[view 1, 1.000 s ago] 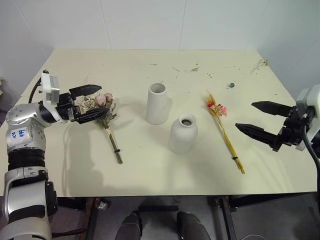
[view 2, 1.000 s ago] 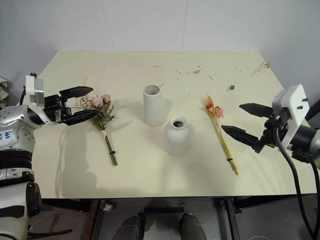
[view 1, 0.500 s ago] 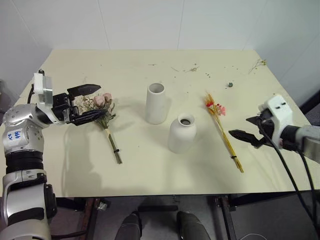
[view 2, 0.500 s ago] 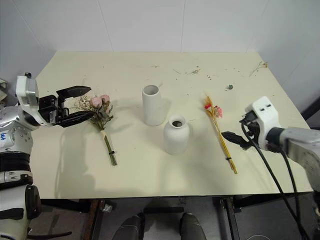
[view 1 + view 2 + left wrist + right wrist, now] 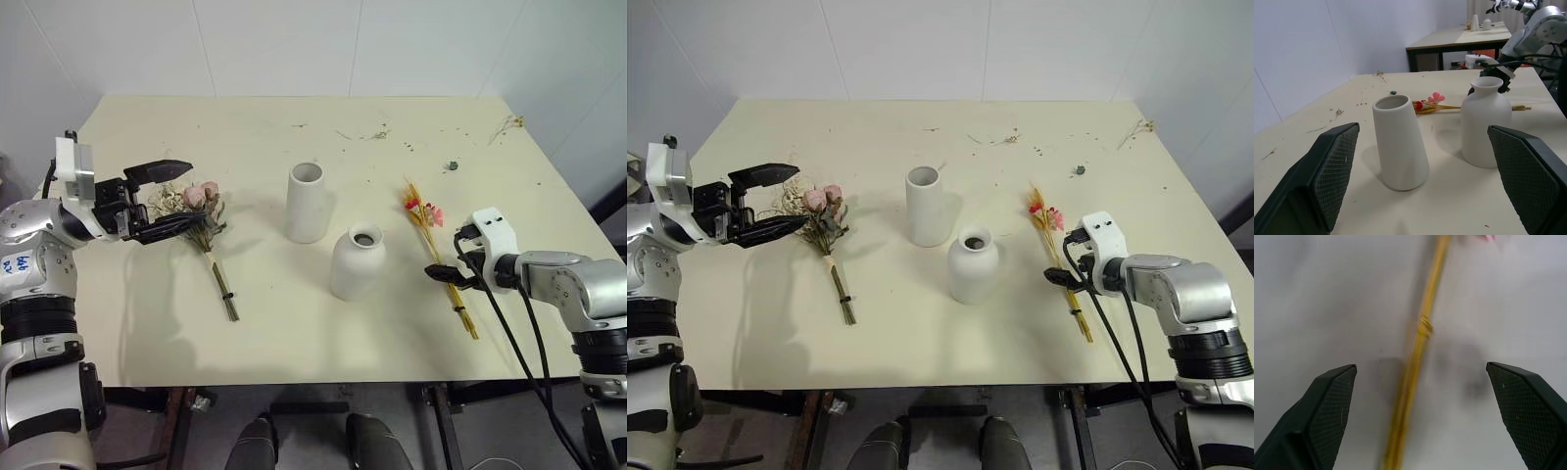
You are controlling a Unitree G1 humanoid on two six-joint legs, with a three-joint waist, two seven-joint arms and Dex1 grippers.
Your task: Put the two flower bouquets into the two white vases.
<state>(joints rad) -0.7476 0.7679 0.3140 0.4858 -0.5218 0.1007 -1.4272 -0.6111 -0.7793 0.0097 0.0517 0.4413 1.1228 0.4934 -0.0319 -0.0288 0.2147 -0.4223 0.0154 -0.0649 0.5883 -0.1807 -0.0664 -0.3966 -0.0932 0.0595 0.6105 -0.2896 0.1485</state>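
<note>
while r gripper [image 5: 443, 274] straddles wheat stalks [image 5: 441, 264]

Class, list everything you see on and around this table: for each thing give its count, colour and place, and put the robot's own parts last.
table: one, pale cream, carrying everything below.
tall vase: one, white, upright near the table's middle.
squat vase: one, white, upright just in front and right of the tall one.
rose bouquet: one, pale pink with green-brown stems, lying left of the vases.
wheat bouquet: one, golden-yellow with red and pink blossoms, lying right of the vases.
plant crumbs: several, brownish, scattered along the far side.
left gripper: one, black, open, beside the rose heads.
right gripper: one, black, open, astride the wheat stalks.
</note>
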